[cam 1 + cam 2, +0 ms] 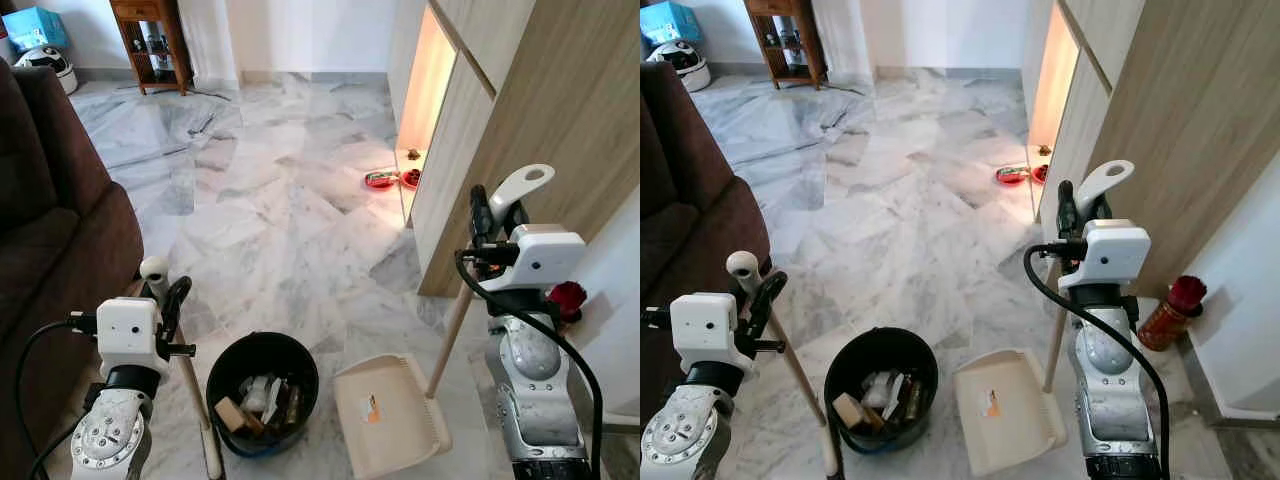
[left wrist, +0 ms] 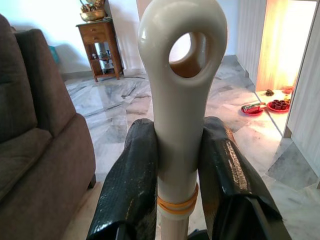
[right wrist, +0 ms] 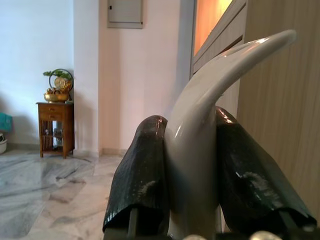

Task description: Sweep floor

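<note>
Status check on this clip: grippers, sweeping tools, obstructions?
Left gripper shut on cream broom handle. Right gripper shut on cream dustpan handle; cream dustpan on marble floor. Black bucket of debris between the tools.

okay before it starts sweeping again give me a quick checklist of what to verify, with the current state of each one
1. Left end effector shut on the broom handle: ok, both fingers press its sides.
2. Right end effector shut on the dustpan handle: ok.
3. Dustpan resting on the floor beside the black bin: ok, the pan looks bare apart from a sticker.
4. Bin upright, with rubbish inside: ok.
5. Broom head's position on the floor: cannot tell, the lower end is cut off.
6. Obstacles on the path ahead: not ok, red dishes lie on the marble floor by the lit cabinet opening, and a sofa stands close on the left.
</note>
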Motion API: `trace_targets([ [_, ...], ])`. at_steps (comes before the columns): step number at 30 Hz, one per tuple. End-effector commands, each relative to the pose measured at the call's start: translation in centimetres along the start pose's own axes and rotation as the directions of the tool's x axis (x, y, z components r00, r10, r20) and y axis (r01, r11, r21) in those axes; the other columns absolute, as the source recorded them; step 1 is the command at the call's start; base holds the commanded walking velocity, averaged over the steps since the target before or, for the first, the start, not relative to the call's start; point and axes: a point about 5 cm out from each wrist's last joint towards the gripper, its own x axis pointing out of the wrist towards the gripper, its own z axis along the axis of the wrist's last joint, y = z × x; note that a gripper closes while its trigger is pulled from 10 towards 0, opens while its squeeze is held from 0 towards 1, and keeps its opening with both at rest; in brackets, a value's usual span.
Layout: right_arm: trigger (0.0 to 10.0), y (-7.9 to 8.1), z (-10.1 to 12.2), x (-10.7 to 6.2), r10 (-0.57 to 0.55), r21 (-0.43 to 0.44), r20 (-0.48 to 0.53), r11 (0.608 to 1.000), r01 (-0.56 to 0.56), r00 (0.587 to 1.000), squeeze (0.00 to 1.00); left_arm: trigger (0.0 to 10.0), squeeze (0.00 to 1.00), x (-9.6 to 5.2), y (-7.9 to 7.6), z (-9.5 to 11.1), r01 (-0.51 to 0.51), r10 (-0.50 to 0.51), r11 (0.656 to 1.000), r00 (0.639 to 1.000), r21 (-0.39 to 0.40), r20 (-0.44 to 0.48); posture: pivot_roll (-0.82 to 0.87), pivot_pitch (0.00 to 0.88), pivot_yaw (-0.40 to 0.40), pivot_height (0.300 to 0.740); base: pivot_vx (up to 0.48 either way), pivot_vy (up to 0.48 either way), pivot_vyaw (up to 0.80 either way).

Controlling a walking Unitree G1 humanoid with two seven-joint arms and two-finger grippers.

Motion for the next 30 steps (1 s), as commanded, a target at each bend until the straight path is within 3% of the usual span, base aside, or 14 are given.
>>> trace_targets([
  [1, 10.0, -0.03, 0.79, 0.48, 0.003, 0.000, 0.043, 1.000, -0.003, 0.999, 0.00, 10.0, 0.00, 0.16, 0.18, 1.16, -0.005, 0.004, 1.000, 0.998, 0.022, 0.061, 0.03, 0.047, 0.019, 0.740, -0.300, 0.000, 0.00],
  [30, 10.0, 0.51, 0.71, 0.44, 0.010, 0.011, 0.038, 1.000, -0.011, 0.999, 0.00, 10.0, 0.00, 0.37, 0.23, 1.17, -0.010, 0.008, 1.000, 0.998, 0.022, 0.062, 0.03, 0.064, 0.019, 0.740, -0.323, 0.000, 0.00],
])
